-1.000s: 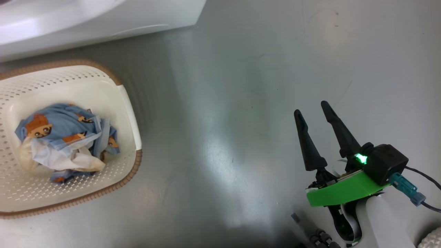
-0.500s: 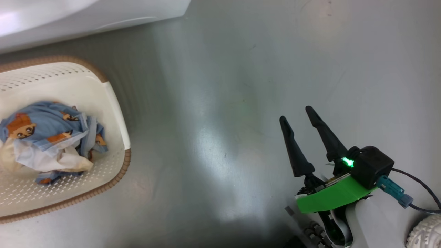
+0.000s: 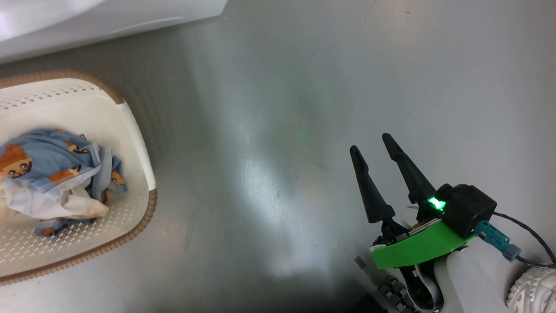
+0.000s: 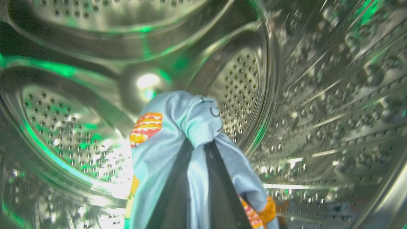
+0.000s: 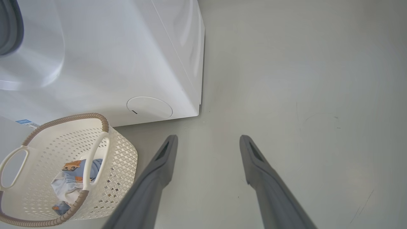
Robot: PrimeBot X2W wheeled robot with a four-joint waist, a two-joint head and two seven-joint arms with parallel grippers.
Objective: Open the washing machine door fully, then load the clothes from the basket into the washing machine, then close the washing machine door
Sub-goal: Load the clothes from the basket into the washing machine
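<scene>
Inside the washing machine's steel drum (image 4: 302, 95), my left gripper (image 4: 198, 144) is shut on a light blue garment (image 4: 171, 127) with orange print, which drapes over both fingers. More clothes (image 3: 52, 174), light blue with white and cream fabric, lie in the cream basket (image 3: 134, 130) on the floor at the left of the head view. The basket (image 5: 122, 152) stands in front of the white washing machine (image 5: 127, 63). My right gripper (image 3: 369, 143) hovers open over bare floor, well right of the basket, and shows wide open (image 5: 208, 138) in the right wrist view. The washing machine door is out of view.
The grey floor (image 3: 278, 130) stretches between the basket and my right gripper. The machine's round filter cap (image 5: 149, 108) and a blue label (image 5: 24, 121) sit low on its front. A grey gasket (image 5: 9, 28) shows at the upper left.
The head camera has swung, so the basket and machine sit further left in the picture. The right gripper stays open and the left stays shut.
</scene>
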